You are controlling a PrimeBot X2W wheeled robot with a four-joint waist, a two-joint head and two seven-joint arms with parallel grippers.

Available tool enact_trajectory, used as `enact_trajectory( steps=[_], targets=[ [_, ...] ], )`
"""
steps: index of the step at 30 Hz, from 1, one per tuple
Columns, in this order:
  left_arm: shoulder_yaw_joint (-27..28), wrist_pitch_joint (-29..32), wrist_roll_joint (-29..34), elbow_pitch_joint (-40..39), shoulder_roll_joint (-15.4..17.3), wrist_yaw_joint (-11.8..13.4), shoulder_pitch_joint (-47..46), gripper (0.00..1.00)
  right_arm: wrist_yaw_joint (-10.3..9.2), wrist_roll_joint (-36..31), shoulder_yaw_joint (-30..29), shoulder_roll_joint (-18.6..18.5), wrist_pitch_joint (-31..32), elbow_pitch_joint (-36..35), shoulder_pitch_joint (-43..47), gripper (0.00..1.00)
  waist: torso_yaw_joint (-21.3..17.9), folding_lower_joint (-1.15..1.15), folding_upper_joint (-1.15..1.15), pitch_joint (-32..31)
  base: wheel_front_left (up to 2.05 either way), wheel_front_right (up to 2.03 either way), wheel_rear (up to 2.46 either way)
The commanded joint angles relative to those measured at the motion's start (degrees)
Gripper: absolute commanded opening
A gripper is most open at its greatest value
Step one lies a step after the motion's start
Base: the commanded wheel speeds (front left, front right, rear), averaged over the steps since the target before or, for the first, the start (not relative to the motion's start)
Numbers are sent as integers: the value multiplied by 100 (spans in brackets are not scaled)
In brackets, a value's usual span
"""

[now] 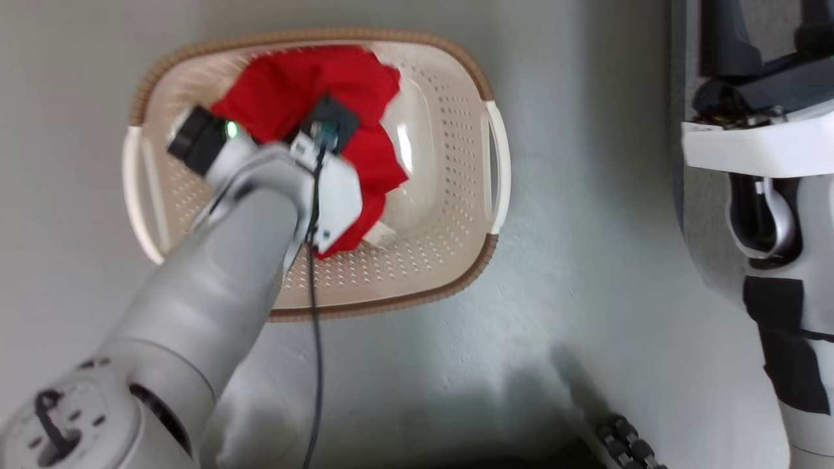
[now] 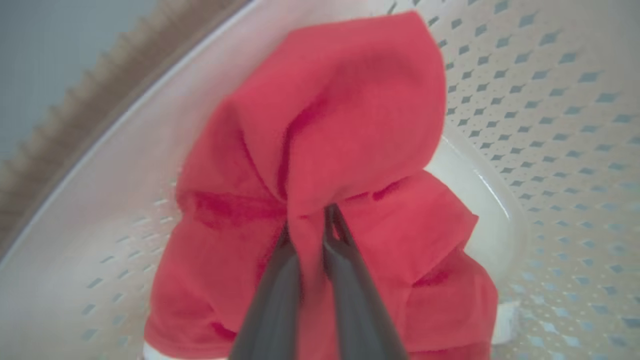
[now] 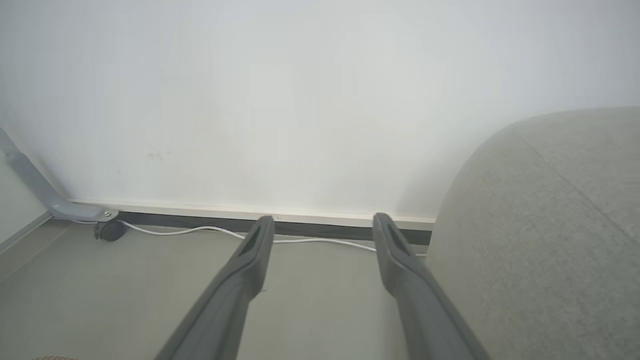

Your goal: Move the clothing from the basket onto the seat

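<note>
In the head view you see the basket (image 1: 417,301) standing on the pale floor (image 1: 586,326), with the clothing (image 1: 306,85) bunched toward its upper left. Your left arm (image 1: 215,273) reaches down into the basket over the red cloth, and its wrist hides the fingers there.

In the left wrist view the left gripper (image 2: 310,220) has its two dark fingers (image 2: 275,290) pressed together on a fold of the clothing (image 2: 340,115), pinching it. The cloth is drawn up into a peak at the fingertips, inside the basket (image 2: 550,100).

In the right wrist view the right gripper (image 3: 324,220) stands spread wide with nothing between its fingers, facing a white wall (image 3: 300,100). The sofa (image 3: 540,240) is to its right, and a white cable (image 3: 200,231) runs along the foot of the wall.
</note>
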Motion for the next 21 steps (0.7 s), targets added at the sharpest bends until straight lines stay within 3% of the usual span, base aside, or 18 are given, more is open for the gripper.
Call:
enact_trajectory(
  steps=[1,4,8,21],
  targets=[
    [85,-342,-99,126,63,-150,365,0,16,0,-7,-53,-33,-70,368,100,241,0,0,-411,0,0,0],
    [240,-771,-294,319,67,-373,606,0,16,-3,11,-83,-33,39,491,100,293,0,0,-776,0,0,0],
    [399,-997,-481,404,63,-450,857,0,16,7,36,-138,-33,224,666,100,385,0,0,-1295,0,0,0],
    [638,-1108,-771,-771,58,-108,1823,0,16,64,102,-217,-33,840,1482,100,786,0,0,-2884,0,0,0]
  ],
)
